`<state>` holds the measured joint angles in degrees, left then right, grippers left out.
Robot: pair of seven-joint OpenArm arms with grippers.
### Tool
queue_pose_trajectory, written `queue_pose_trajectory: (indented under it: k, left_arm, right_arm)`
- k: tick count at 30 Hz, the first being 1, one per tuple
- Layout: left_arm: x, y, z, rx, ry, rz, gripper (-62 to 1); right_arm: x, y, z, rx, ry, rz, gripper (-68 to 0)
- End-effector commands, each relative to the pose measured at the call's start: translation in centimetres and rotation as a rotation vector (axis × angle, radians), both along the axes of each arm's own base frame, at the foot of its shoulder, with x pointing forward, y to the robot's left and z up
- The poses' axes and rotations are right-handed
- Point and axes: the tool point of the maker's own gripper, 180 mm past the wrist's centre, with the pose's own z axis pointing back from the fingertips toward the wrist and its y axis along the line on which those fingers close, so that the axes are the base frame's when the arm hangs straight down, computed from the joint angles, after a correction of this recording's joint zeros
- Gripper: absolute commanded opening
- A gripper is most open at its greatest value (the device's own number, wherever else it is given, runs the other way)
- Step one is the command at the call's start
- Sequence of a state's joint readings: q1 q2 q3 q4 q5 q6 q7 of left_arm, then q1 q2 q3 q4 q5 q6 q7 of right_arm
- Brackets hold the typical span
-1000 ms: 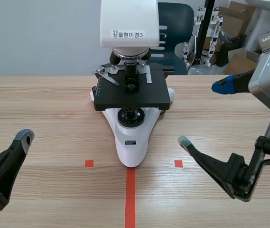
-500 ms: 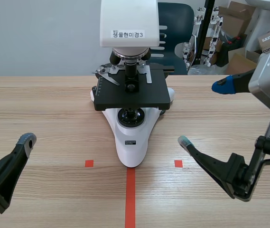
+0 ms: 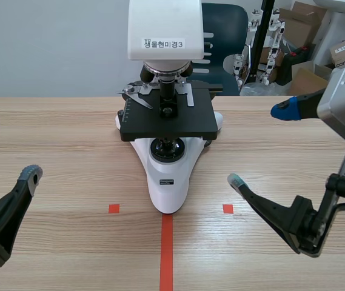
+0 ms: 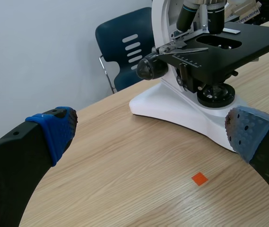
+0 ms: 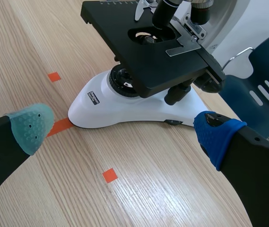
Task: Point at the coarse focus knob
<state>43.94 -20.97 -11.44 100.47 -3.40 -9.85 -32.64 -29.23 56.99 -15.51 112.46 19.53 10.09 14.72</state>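
Note:
A white microscope with a black stage stands at the table's middle. In the left wrist view its large black focus knob juts from the side of the frame, far ahead of my left gripper, which is open and holds nothing. Only one left finger shows in the scene view, low at the left. My right gripper is open to the right of the microscope's base. In the right wrist view a dark knob sits behind the stage, ahead of the open right gripper.
A blue chair stands behind the table, with cardboard boxes at the back right. Bare wooden tabletop lies on both sides of the microscope.
My left finger drifted slightly toward the microscope and back again. The right arm and the microscope have not moved.

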Motion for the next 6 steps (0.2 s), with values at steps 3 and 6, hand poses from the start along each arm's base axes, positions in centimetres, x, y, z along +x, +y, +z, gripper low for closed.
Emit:
queue_pose_trajectory:
  k: [3,6]
  left_arm:
    - [0.15,-0.01,0.82,-0.007,-0.031,0.0,1.4]
    - [0.15,-0.01,0.82,-0.007,-0.031,0.0,1.4]
  right_arm:
    - [0.13,0.43,1.03,0.014,-0.03,0.015,0.4]
    - [0.13,0.43,1.03,0.014,-0.03,0.015,0.4]
